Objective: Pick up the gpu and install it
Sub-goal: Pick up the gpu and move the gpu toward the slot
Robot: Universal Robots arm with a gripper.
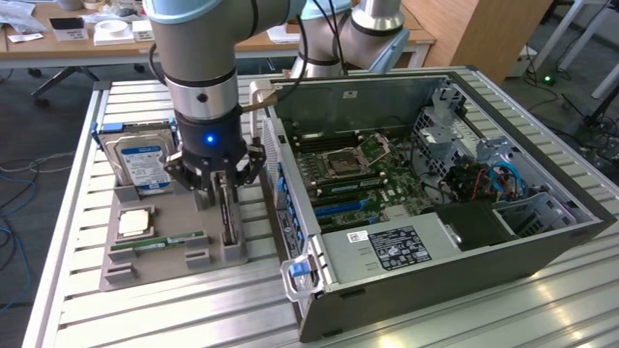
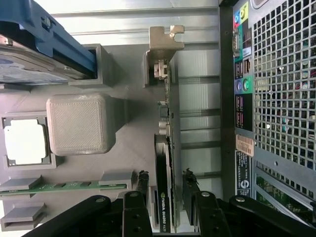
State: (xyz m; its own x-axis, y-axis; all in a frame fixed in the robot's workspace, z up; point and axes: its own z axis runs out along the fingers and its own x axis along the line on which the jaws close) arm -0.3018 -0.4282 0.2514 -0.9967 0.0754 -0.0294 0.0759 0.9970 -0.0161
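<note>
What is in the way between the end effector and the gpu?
Nothing visible. The end effector sits right over the gpu, with a finger on each side of the card, which stands on edge in the grey tray.

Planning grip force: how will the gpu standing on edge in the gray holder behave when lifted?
The gpu looks like a rigid board, so likely stiff. Standing thin on edge in its gray holder, it may tip if nudged sideways. Exposed components suggest fragility.
</note>
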